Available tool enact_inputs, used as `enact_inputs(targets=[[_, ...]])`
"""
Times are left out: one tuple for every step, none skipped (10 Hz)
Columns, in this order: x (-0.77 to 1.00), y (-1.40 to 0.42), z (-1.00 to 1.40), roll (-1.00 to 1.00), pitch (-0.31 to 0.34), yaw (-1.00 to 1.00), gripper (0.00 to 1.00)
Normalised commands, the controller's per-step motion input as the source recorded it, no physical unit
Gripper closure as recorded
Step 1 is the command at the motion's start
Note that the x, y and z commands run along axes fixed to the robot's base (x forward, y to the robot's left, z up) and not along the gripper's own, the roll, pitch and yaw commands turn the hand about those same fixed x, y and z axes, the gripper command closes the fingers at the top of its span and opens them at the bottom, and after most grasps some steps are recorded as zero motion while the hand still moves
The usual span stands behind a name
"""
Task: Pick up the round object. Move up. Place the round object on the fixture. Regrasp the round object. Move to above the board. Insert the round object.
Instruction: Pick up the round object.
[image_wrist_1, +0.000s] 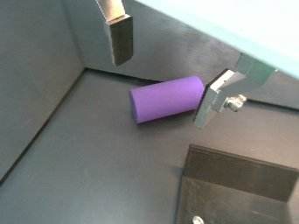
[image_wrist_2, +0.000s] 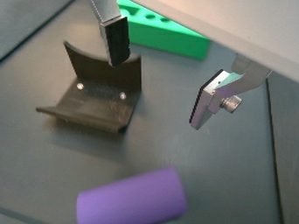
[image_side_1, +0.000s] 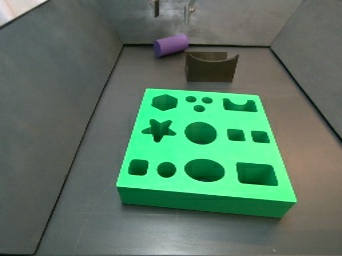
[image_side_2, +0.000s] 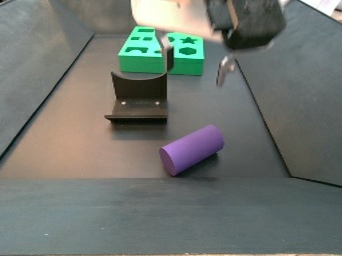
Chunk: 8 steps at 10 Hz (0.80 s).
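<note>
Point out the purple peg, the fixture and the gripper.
purple peg (image_side_2: 193, 150), side view, middle of its curved side, lying on the floor.
fixture (image_side_2: 138, 96), side view, its dark upright wall.
gripper (image_wrist_2: 162, 70), wrist view, open gap midway between fingertips, nothing held.

Dark matte floor (image_side_1: 80, 215), grey side walls (image_side_1: 60, 45) — soft, even light

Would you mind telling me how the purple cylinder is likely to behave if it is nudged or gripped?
Lying on its side on the floor, the purple cylinder would probably roll if nudged. It looks rigid, so it should keep its shape. Its smooth curved surface might slip between the flat fingers of the open tool above.
</note>
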Motion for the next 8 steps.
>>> enact_inputs(targets=[[0.00,0.45,-0.51,0.11,0.000,-0.53,0.00],[0.01,0.43,-0.51,0.13,0.007,-0.53,0.00],[0.00,0.42,-0.50,0.13,0.000,-0.54,0.00],[0.00,0.44,-0.48,0.11,0.000,-0.54,0.00],[0.00,0.45,-0.39,0.06,0.000,-0.54,0.00],[-0.05,0.07,-0.03,0.00,0.004,-0.03,0.00],[0.00,0.05,-0.01,0.00,0.000,0.00,0.00],[0.00,0.03,-0.10,0.00,0.000,0.00,0.00]])
